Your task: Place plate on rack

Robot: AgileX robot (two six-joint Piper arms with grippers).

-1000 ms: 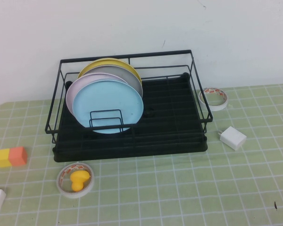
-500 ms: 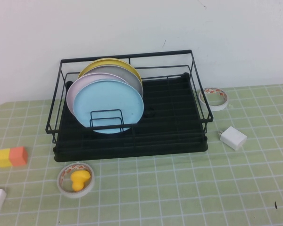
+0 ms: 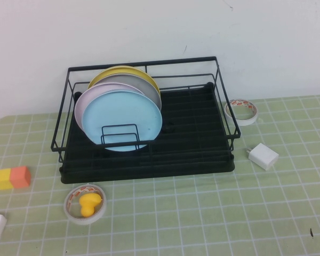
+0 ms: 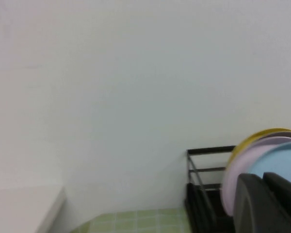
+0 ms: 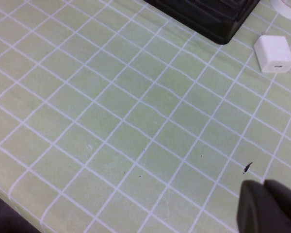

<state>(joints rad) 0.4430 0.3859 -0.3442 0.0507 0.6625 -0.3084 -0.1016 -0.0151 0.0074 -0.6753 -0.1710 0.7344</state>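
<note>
The plate point(image 3: 122, 119) already stands in the rack point(image 3: 202, 140), so we keep the left gripper point(image 4: 269, 204) and right gripper point(image 5: 269, 208) clear, both closed.

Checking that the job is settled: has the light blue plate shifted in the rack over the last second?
No. The light blue plate stands propped in the rack, against the same wire divider as before.
</note>
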